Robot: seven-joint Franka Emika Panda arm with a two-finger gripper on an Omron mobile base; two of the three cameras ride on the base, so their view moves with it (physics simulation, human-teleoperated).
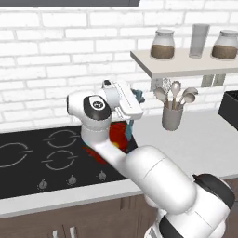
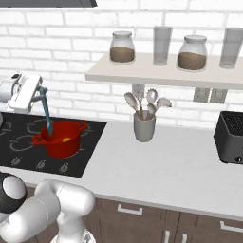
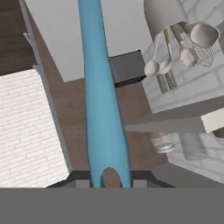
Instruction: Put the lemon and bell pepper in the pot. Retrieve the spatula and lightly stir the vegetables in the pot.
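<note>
The red pot [image 2: 60, 141] stands on the cooktop's right side, and in the left base view my arm partly covers the pot [image 1: 119, 133]. The yellow lemon [image 2: 66, 139] lies inside it. I cannot make out the bell pepper against the red inside of the pot. My gripper [image 2: 41, 90] hangs above the pot's left rim, shut on the handle of the light-blue spatula [image 2: 47, 114]. The spatula points down with its lower end inside the pot. In the hand view the spatula [image 3: 100, 109] runs straight up from the gripper [image 3: 109, 179]. The left base view shows the gripper [image 1: 136, 96] and the spatula [image 1: 130, 126] below it.
A grey holder of spoons and a whisk [image 2: 144, 127] stands on the counter right of the black cooktop [image 2: 19, 142]. Above it hangs a shelf [image 2: 156, 75] with jars and glasses. A black toaster [image 2: 231, 137] sits at the far right.
</note>
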